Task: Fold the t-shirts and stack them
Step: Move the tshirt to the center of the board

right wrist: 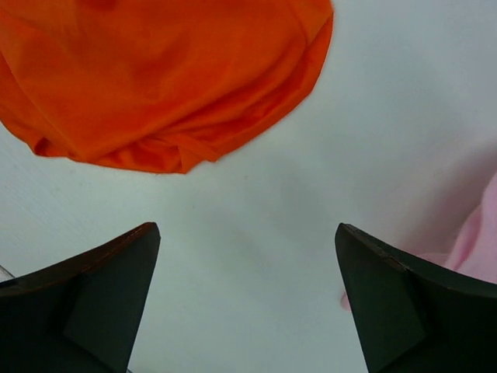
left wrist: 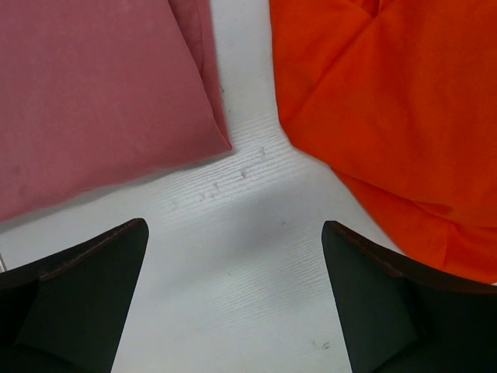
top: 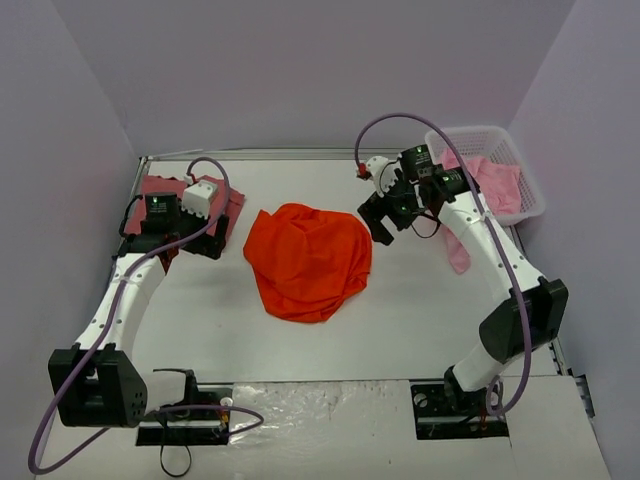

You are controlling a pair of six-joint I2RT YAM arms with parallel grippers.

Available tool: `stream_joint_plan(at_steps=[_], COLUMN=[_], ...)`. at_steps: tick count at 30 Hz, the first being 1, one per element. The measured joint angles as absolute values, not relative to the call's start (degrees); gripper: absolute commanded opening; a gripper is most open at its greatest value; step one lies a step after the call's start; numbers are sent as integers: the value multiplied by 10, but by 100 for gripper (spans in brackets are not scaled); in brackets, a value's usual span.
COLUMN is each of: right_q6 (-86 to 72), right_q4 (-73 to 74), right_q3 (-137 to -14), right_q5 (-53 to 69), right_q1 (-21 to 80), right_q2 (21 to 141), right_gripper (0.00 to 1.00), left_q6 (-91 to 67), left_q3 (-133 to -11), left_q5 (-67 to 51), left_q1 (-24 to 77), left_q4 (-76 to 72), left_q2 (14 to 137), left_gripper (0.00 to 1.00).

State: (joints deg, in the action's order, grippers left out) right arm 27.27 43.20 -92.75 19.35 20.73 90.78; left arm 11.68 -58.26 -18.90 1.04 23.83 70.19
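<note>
A bright orange-red t-shirt (top: 308, 260) lies crumpled in the middle of the table; it also shows in the left wrist view (left wrist: 388, 109) and the right wrist view (right wrist: 155, 78). A dusty rose-red t-shirt (top: 160, 190) lies folded flat at the far left, partly under my left arm, and shows in the left wrist view (left wrist: 93, 93). Light pink shirts (top: 495, 180) fill the basket and one hangs over its side onto the table (top: 457, 250). My left gripper (top: 205, 238) is open and empty between the rose and orange shirts. My right gripper (top: 385, 222) is open and empty just right of the orange shirt.
A white lattice basket (top: 525, 170) stands at the far right corner against the wall. Purple walls close in the table on three sides. Bare white table (top: 400, 330) lies in front of the orange shirt.
</note>
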Motion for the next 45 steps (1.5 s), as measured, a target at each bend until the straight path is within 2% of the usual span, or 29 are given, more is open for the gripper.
stream_joint_plan(at_steps=[4, 8, 13, 20, 32, 35, 37, 38, 39, 41, 42, 43, 45], right_q6=[291, 307, 319, 330, 319, 316, 316, 316, 316, 318, 317, 319, 315], right_q4=[427, 427, 421, 404, 384, 382, 381, 381, 381, 379, 378, 375, 369], right_q3=[-853, -794, -764, -768, -867, -872, -872, -872, -871, -867, -863, -859, -847], right_q5=[196, 202, 221, 265, 311, 316, 316, 315, 315, 314, 313, 312, 307], right_q1=[199, 197, 195, 195, 195, 195, 195, 195, 195, 195, 195, 195, 195], right_q2=[924, 933, 964, 1044, 1155, 1169, 1178, 1181, 1184, 1185, 1185, 1185, 1185], right_gripper=[88, 80, 77, 75, 69, 61, 49, 43, 30, 18, 4, 0, 0], left_q6=[124, 133, 134, 133, 133, 133, 133, 133, 133, 133, 133, 133, 133], left_q3=[-583, -583, -583, -583, -573, -573, -573, -573, -573, -573, -573, -573, -573], left_q5=[-212, -235, -241, -237, -235, -235, -235, -235, -235, -235, -234, -232, -228], left_q1=[10, 11, 12, 15, 15, 15, 15, 15, 15, 16, 17, 19, 22], left_q4=[244, 247, 246, 236, 229, 229, 229, 229, 229, 228, 228, 227, 226], left_q2=[702, 703, 714, 715, 715, 715, 715, 716, 717, 721, 724, 727, 734], left_gripper=[94, 94, 94, 94, 94, 94, 94, 94, 94, 94, 94, 94, 94])
